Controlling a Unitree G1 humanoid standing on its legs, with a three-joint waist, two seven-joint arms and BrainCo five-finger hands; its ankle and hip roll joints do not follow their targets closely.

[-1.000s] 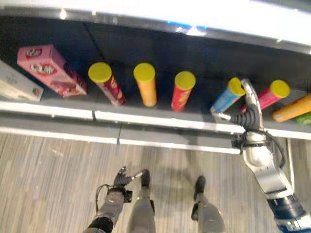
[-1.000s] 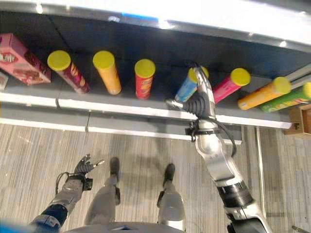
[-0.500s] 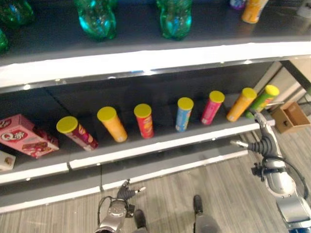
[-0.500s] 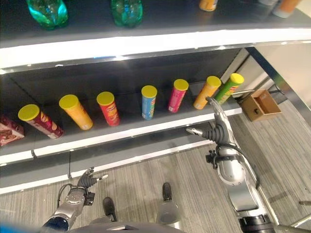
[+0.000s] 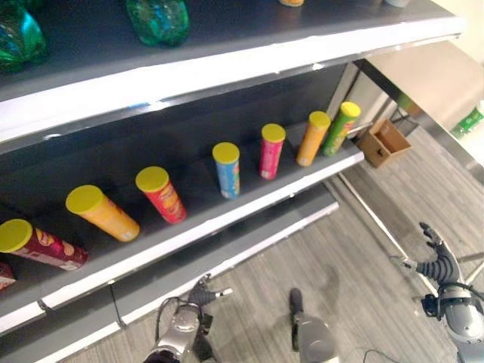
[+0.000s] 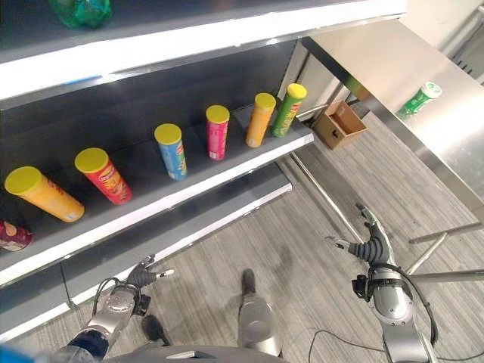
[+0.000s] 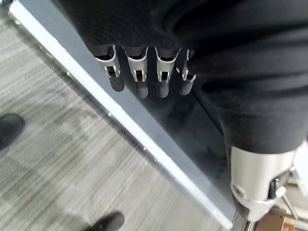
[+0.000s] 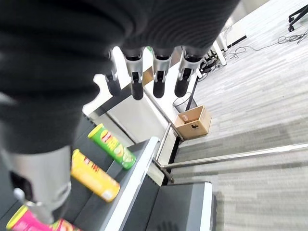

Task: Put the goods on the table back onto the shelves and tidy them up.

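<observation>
Several yellow-lidded chip cans stand in a row on the dark shelf [image 5: 249, 208]: orange [image 5: 102, 213], red [image 5: 161, 193], blue [image 5: 227, 168], pink [image 5: 271, 150], another orange [image 5: 312, 138] and green [image 5: 340, 127]. One green can [image 6: 420, 97] stands on the steel table [image 6: 393, 60] at the far right. My right hand [image 6: 370, 243] hangs open and empty over the floor, away from the shelf. Its wrist view shows straight fingers [image 8: 159, 77] above the green can [image 8: 111, 146] and an orange can [image 8: 94, 175]. My left hand [image 6: 140, 276] is open and empty, low by the shelf base.
Green bottles [image 5: 157, 17] stand on the shelf above. A small cardboard box [image 6: 338, 123] sits on the floor between the shelf end and the table. The table's steel legs [image 6: 442, 231] run close to my right hand. Striped grey floor lies in front of the shelves.
The camera has swung to the right, bringing the table into view. My right hand has come away from the blue can on the shelf and moved aside, empty. The left hand stays low.
</observation>
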